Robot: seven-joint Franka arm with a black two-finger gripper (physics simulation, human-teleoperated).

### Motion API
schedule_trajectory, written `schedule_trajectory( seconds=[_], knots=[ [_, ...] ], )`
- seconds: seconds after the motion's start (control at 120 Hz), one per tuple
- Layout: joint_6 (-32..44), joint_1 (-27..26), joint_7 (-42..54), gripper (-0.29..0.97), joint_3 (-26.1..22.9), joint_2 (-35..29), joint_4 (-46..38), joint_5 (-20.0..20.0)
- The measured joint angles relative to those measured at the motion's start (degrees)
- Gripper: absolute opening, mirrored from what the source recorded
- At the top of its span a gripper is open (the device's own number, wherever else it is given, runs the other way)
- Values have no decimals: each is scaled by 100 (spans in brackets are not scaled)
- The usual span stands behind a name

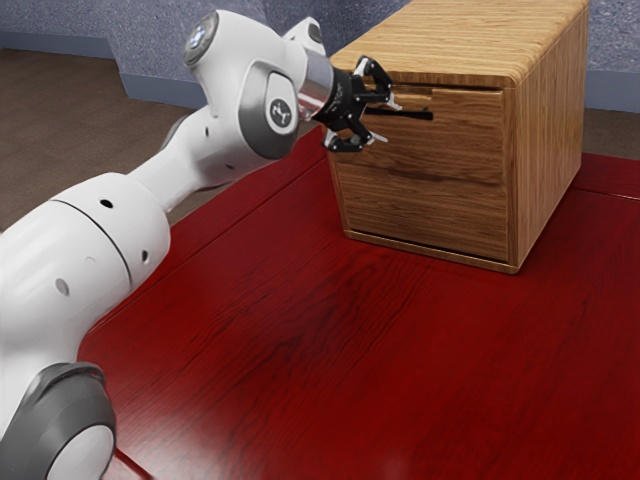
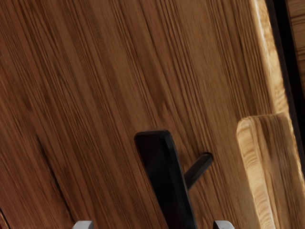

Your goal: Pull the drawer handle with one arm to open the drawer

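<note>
- The jaws stand open at the front of the cabinet's upper drawer, one finger above the drawer handle (image 1: 410,115) and one below it in the exterior view.
- In the wrist view the two pale fingertips (image 2: 83,224) sit well apart, with the drawer handle (image 2: 164,181) between them and touching neither.
- The handle is a flat black bar. It lies across the gap of the jaws and extends past them along the drawer front.
- A thin black post (image 2: 198,168) holds the bar off the wood just behind the jaws.
- The upper drawer front (image 1: 450,135) lies straight ahead of the jaws, and its wood grain (image 2: 119,71) runs close behind the handle.
- A dark slit shows along the top edge of that drawer front, above and beyond the jaws. I cannot tell how far out the drawer stands.
- The lower drawer front (image 1: 430,205) is just beneath the jaws and sits flush in the cabinet.
- The wooden cabinet (image 1: 540,150) surrounds both drawers and extends away from the jaws towards the exterior view's right.
- The dark red tabletop (image 1: 350,350) carries the cabinet and spreads out below and behind the jaws.
- The white arm (image 1: 100,240) runs back from the jaws towards the exterior view's lower left, with its wrist close to the cabinet's near corner.
- Further behind the arm are a brown floor (image 1: 60,110) and a grey-blue wall (image 1: 150,30).
</note>
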Motion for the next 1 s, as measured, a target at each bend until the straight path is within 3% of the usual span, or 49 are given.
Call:
schedule_trajectory(
  seconds=[1.0],
  knots=[
    [-63, -17, 101, 14, -128, -293, -293, -261]
  ],
)
